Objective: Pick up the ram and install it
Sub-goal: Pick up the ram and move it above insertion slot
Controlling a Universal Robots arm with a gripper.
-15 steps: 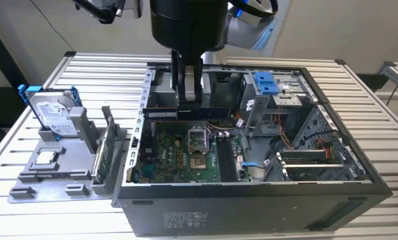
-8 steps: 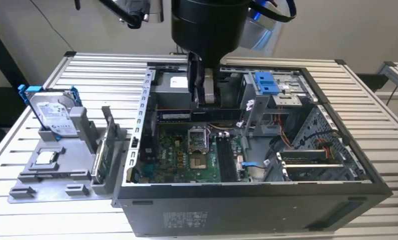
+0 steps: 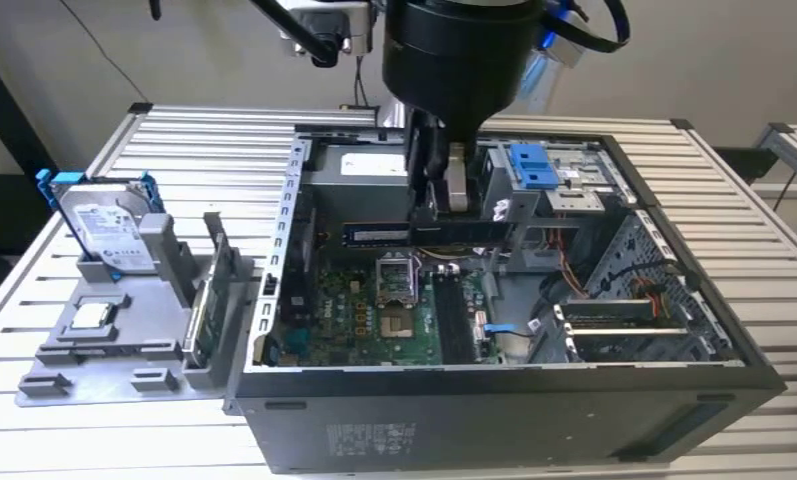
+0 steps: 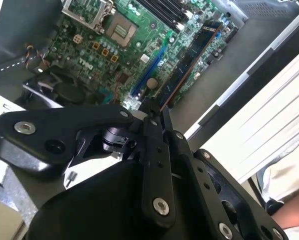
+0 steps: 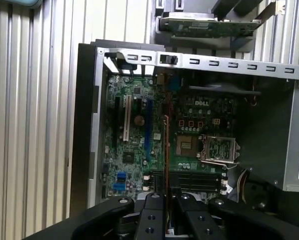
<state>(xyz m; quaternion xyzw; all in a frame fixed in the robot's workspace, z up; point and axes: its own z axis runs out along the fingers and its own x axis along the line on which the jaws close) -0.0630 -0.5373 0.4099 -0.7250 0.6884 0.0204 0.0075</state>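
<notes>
Soft, even room light falls from above. In the exterior view the ribbed table [image 3: 718,180] looks bright and pale. The open computer case [image 3: 505,440] is dim inside, shaded by its own walls and by the black arm [image 3: 458,50] overhead. In the second wrist view the gripper [image 4: 150,107], clamped on the ram [image 4: 188,62], is a dark mass with a faint sheen, and the table beyond is washed out to white. In the first wrist view the metal rail [image 5: 214,62] glares mildly and the circuit board [image 5: 139,145] is evenly lit.
</notes>
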